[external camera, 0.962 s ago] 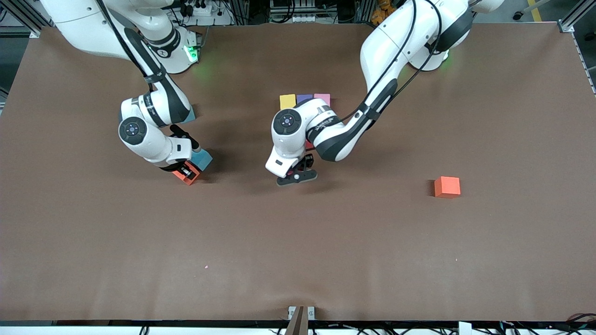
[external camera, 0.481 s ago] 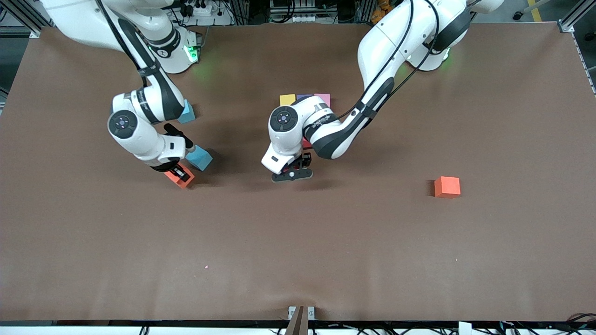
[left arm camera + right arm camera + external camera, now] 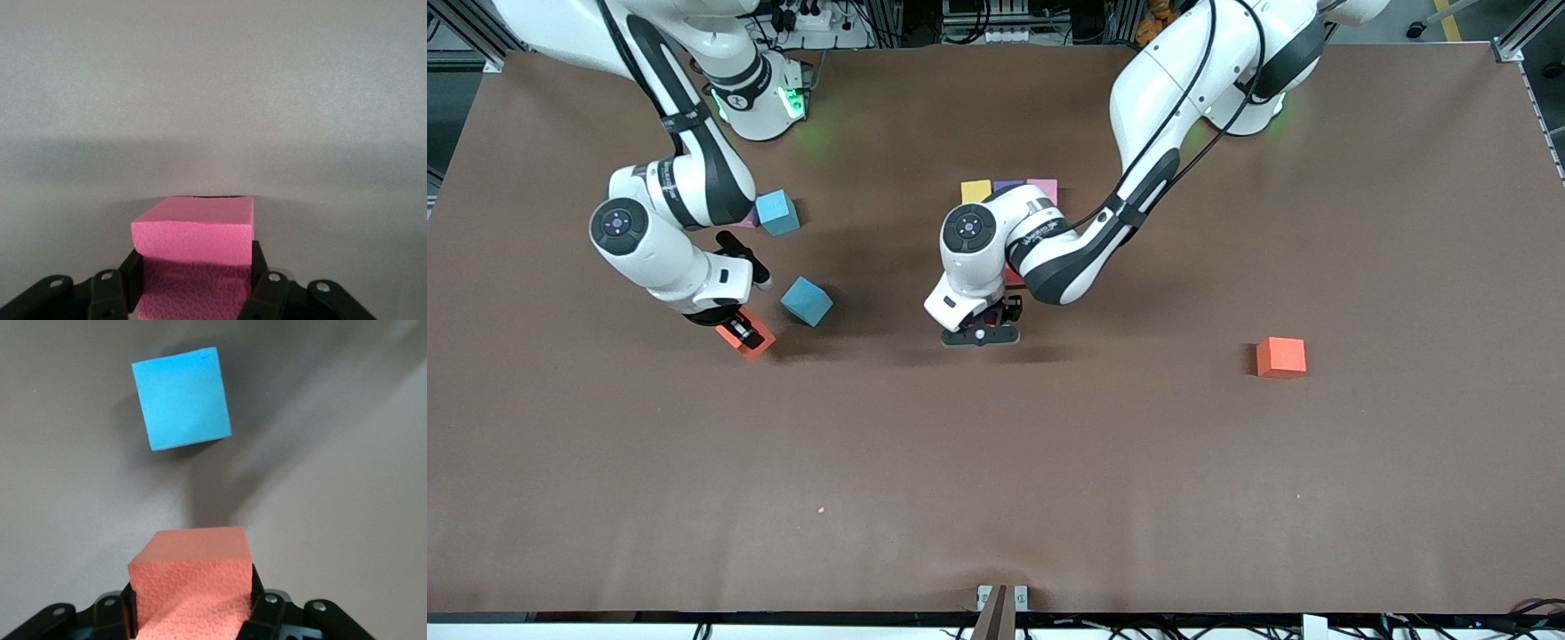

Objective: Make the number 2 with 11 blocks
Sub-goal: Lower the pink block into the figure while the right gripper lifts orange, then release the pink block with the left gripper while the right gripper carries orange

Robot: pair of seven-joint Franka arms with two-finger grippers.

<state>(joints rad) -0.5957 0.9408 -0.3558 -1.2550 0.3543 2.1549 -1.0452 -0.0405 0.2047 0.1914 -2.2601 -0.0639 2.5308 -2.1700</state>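
So the number 2 I'm building is barely started: what I can see of it is one row of three small matte foam cubes, yellow (image 3: 975,190), purple (image 3: 1008,186) and pink (image 3: 1042,188), sitting edge to edge mid-table. The row's long axis runs from the right arm's end of the table toward the left arm's end, yellow first; anything just nearer the camera than that row is hidden under my left arm, apart from a sliver of red, so I can't say which way the digit points yet. My left gripper (image 3: 980,335) is a bit nearer the camera than the row, and its wrist view shows the fingers (image 3: 261,283) clamped on either side of a second pink foam cube (image 3: 194,247), top face level, plain table past it. My right gripper (image 3: 738,333) is out toward the right arm's end, pinched onto an orange foam cube (image 3: 192,577) that sits skewed to the table edges. Just beside it is a tilted light-blue foam cube (image 3: 807,301), not touching, with another light-blue cube (image 3: 776,212) farther from the camera. One more orange foam cube (image 3: 1281,356) sits alone toward the left arm's end, well apart from everything on the brown table (image 3: 996,480).
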